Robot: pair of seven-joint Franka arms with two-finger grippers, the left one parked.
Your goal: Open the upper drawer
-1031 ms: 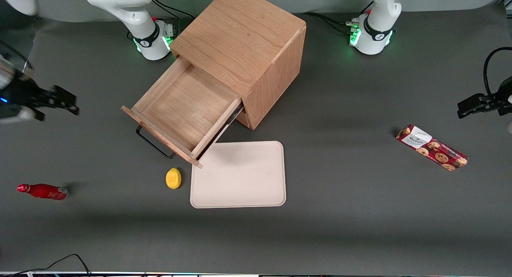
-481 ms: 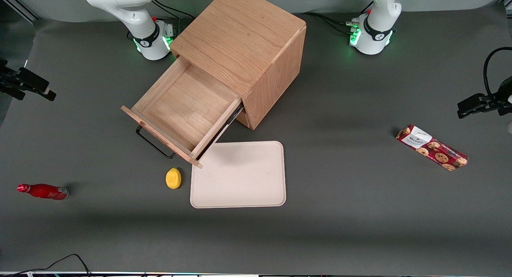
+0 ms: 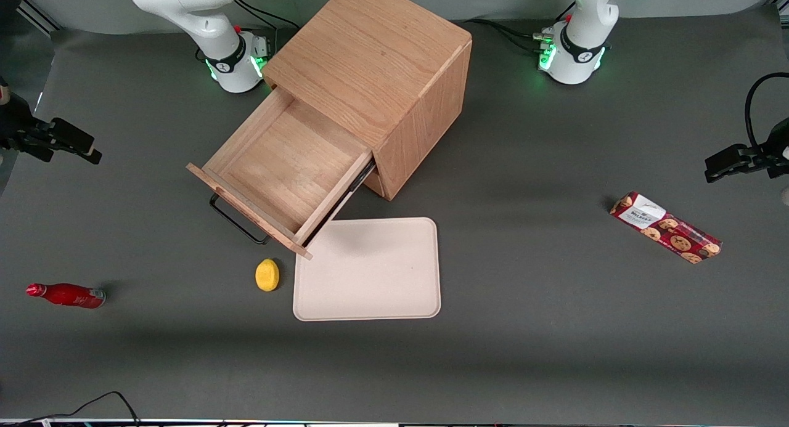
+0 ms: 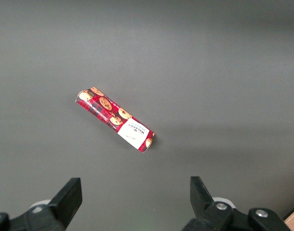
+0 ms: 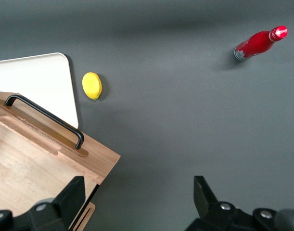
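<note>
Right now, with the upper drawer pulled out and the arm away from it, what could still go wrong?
1. The drawer stands far out of the cabinet; its front hangs over a corner of the tray, so lifting the tray might knock it.
2. The lemon lies close under the handle, which could hinder a later grasp there.
3. The gripper, jaws open, hangs at the working arm's end; a return sweep may hit the drawer front.

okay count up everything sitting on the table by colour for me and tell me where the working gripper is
Wood brown: 1, the cabinet with its upper drawer pulled out
Beige: 1, the tray
Yellow: 1, the round yellow object
Red: 2, the bottle and the cookie pack
Total: 5
The gripper is open, holding nothing, apart from the drawer at the working arm's end of the table.
</note>
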